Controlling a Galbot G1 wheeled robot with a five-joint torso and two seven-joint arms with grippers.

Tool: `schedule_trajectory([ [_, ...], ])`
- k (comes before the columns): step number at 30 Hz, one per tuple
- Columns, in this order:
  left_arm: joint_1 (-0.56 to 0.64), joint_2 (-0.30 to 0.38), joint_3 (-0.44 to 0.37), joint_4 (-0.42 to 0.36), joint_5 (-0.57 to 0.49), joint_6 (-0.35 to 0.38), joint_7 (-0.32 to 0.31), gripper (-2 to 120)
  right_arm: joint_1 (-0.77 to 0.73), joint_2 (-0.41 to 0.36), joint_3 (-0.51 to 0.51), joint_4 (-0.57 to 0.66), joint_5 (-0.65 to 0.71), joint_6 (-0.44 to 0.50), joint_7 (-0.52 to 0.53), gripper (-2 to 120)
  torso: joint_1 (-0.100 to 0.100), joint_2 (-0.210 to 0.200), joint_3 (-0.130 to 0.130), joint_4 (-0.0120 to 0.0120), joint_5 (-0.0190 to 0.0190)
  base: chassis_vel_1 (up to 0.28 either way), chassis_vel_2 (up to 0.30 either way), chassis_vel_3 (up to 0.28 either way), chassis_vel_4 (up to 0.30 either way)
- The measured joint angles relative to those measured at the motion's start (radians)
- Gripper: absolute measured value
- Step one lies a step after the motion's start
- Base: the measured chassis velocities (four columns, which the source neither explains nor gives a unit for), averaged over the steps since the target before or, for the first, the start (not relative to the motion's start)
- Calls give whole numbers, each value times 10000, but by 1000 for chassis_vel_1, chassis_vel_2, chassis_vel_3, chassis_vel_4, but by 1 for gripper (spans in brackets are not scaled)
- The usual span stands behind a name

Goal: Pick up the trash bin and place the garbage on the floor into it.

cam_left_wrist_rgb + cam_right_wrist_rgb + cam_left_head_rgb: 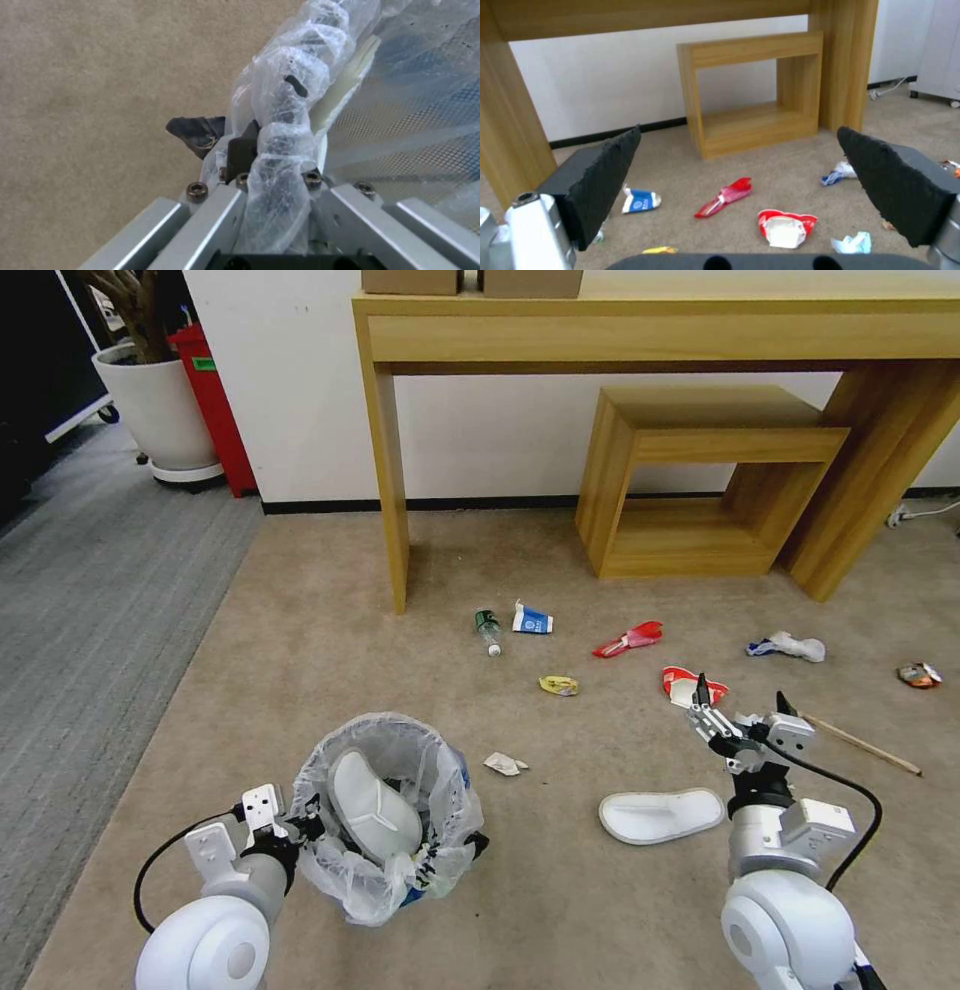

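my left gripper (308, 826) is clamped on the rim of the round, plastic-bag-lined trash bin (440, 770). my right gripper (738, 702) hangs spread wide; a red-and-white wrapper (785, 228) lies, i think, beyond its jaws on beige carpet (330, 650).

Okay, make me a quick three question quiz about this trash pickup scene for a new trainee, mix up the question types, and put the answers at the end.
1. True or false: the left gripper is shut on the rim of the trash bin.
2. Multiple choice: what already lies inside the bin? A) a green bottle B) a white slipper C) a wooden stick
3. Short answer: how do the right gripper's jaws stand, and what is between them?

Key
1. True: it pinches the bag-wrapped rim.
2. B. A second slipper lies on the floor beside the right arm.
3. Wide open, holding nothing, above the carpet near the red-and-white wrapper.
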Motion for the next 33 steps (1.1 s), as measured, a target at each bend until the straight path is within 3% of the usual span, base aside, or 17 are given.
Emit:
schedule_trajectory([
  [11,63,-91,29,-8,96,-9,12,0,-12,-38,-22,-91,-173,328,-46,100,-1,0,1,-4,6,-147,-155,147,141],
  [33,216,-104,-196,-42,180,-56,14,0,51,-56,-237,-253,-504,196,-94,100,-2,0,0,-1,2,-7,0,7,-1],
])
